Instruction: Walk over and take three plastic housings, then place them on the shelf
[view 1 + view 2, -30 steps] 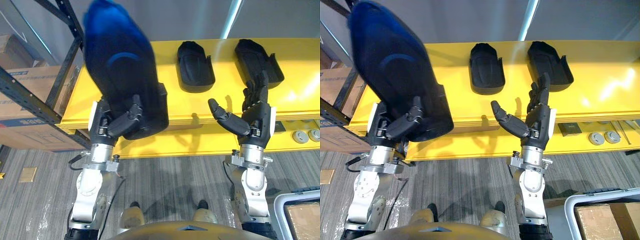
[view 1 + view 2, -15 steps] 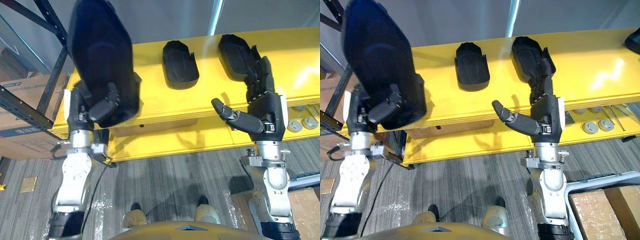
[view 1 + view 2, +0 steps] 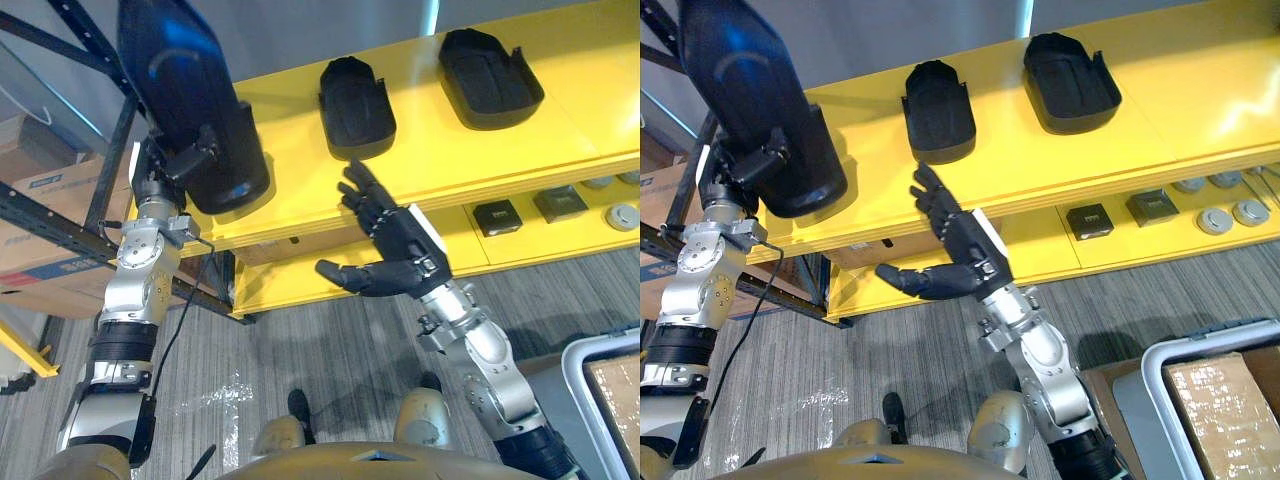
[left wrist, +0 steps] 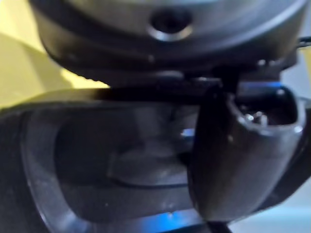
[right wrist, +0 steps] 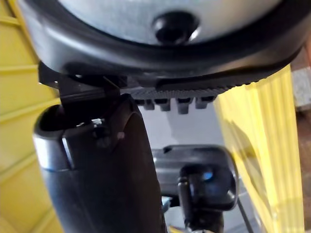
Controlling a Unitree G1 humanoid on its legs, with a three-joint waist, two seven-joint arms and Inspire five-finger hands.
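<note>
2 housings on shelf, 3rd housing at left

Bright, even light falls from above on the yellow shelf, which is the brightest surface in the head views. A narrow vertical strip of light glows on the grey wall behind it. The held housing carries a blue sheen over its upper end and a curved highlight lower down, and it throws a soft shadow onto the shelf beside it. The two lying housings cast thin, soft shadows at their near edges. Under the shelf top it is dimmer. The floor is evenly lit, with pale glare off a shiny patch. In the left wrist view the left hand and the housing's hollow are dim, with a blue glint on the rim.
</note>
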